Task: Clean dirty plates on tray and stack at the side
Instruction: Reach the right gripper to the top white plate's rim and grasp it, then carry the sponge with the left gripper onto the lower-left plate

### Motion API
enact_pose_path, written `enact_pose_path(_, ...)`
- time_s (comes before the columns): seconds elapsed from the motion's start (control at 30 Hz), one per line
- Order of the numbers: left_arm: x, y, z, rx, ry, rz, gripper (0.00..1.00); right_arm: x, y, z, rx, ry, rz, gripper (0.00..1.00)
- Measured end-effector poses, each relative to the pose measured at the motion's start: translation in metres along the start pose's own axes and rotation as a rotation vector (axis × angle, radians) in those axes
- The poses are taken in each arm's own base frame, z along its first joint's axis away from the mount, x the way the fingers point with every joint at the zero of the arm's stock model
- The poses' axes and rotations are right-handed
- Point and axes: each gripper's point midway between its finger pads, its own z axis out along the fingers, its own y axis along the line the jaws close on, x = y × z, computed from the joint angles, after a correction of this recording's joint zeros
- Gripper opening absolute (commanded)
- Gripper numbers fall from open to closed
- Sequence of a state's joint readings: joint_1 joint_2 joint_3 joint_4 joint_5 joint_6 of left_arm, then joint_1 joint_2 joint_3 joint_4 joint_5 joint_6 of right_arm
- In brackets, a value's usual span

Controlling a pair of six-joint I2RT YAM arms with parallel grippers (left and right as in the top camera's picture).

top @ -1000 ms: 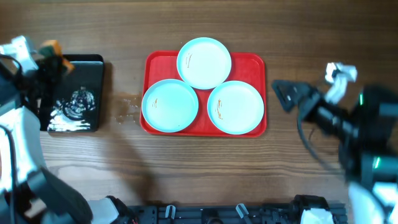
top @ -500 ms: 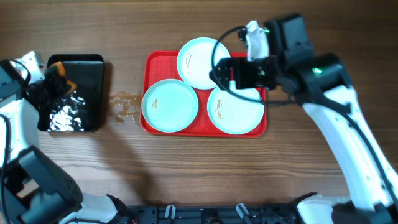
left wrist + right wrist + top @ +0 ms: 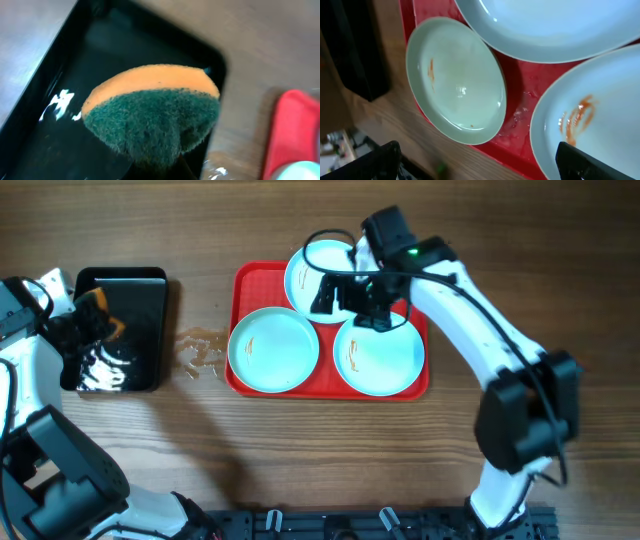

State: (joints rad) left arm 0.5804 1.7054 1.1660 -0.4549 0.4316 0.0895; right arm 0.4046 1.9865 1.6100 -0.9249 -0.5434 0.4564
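Hovering over the black tray (image 3: pixel 140 290), the left hand (image 3: pixel 88 315) pinches the sponge (image 3: pixel 150 105), lower now than a second ago. Three plates (image 3: pixel 273 350) sit unmoved on the red tray (image 3: pixel 245 280). The right hand (image 3: pixel 328 295), fingers spread wide, has swung in from the table's (image 3: pixel 300 460) right side and now hangs above the plates.

It looked like a robotics lab bench: a left arm (image 3: pixel 30 395) and right arm (image 3: pixel 470 300) stood by a black equipment rail (image 3: pixel 350 523) edging a wood-grain table (image 3: pixel 300 450) with a staged red tray (image 3: pixel 243 280).
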Motion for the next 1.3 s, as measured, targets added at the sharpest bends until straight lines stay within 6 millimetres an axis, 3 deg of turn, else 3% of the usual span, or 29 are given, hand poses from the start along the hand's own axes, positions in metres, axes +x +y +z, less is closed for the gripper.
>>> enact_pose_path(0.1,-0.027,-0.022,-0.022,0.075,-0.110,0.056,0.04,0.000,0.001,0.009,-0.028,0.020,-0.060,1.00)
enact_pose_path(0.23,-0.042,-0.038,-0.053,0.066,-0.175,0.096,0.04,-0.008,0.017,0.011,-0.074,-0.019,-0.148,1.00)
enact_pose_path(0.3,-0.037,-0.036,-0.052,0.047,-0.153,0.087,0.04,-0.009,0.024,0.014,-0.078,-0.028,-0.168,1.00)
enact_pose_path(0.47,-0.012,-0.016,-0.024,0.001,-0.042,0.044,0.04,0.000,0.033,0.026,-0.033,-0.028,-0.180,1.00)
enact_pose_path(0.63,-0.034,-0.029,-0.039,0.042,-0.141,0.097,0.04,0.003,0.035,0.031,0.005,-0.038,-0.182,1.00)
enact_pose_path(0.77,-0.035,-0.031,-0.048,0.021,-0.147,0.103,0.04,-0.002,0.030,0.032,0.053,-0.068,-0.133,1.00)
enact_pose_path(1.0,-0.003,-0.007,-0.014,-0.032,-0.025,0.062,0.04,-0.008,0.022,0.031,0.099,-0.103,-0.097,1.00)
enact_pose_path(1.2,-0.032,-0.031,-0.035,0.050,-0.149,0.128,0.04,-0.007,0.019,0.031,0.114,-0.101,-0.109,1.00)
enact_pose_path(1.3,-0.028,-0.033,-0.039,0.049,-0.133,0.123,0.04,-0.006,0.018,0.031,0.119,-0.093,-0.132,1.00)
